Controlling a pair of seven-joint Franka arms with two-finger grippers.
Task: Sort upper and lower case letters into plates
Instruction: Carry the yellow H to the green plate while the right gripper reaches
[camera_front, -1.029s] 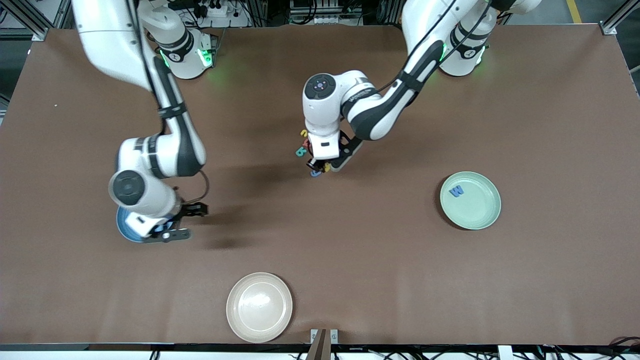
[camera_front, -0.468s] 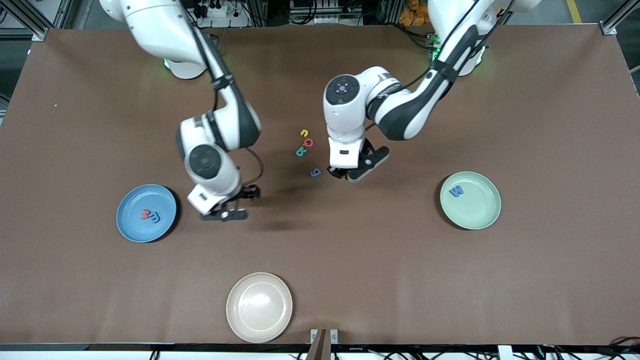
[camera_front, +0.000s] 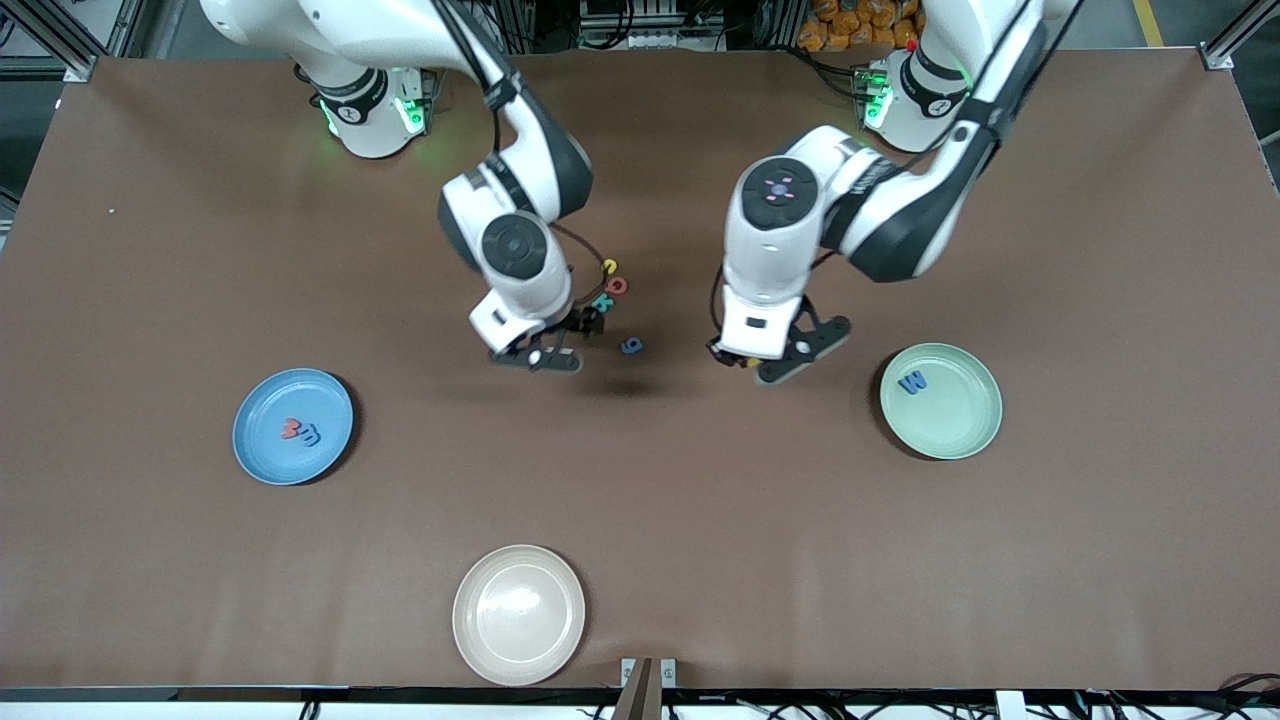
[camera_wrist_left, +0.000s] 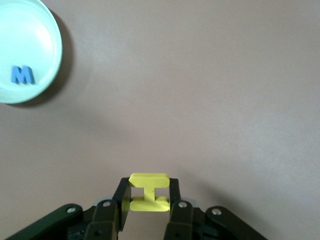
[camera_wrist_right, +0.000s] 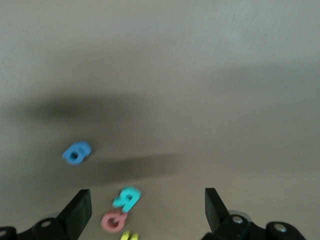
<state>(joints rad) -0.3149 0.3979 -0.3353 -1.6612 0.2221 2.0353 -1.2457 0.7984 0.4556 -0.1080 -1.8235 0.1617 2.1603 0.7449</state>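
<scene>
While both arms hang over table (camera_front: 1100, 250), front view: right gripper (camera_front: 560, 340) above loose letters (camera_front: 612, 290); left gripper (camera_front: 745, 358) near green plate (camera_front: 965, 435); blue plate (camera_front: 262, 455) holds two letters.
Left wrist view: jaws pinching yellow letter (camera_wrist_left: 148, 192); blue letter (camera_wrist_left: 22, 74) in green plate.
Right wrist view: jaws spread wide over letters.

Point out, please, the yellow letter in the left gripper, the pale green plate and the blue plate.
yellow letter (camera_wrist_left: 148, 192), left wrist view, its stem.
pale green plate (camera_front: 955, 420), front view, bare floor.
blue plate (camera_front: 270, 455), front view, bare floor.

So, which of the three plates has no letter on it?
The cream-beige plate, nearest the front camera. The blue plate holds two letters, and the pale green plate holds a blue letter M.
</scene>
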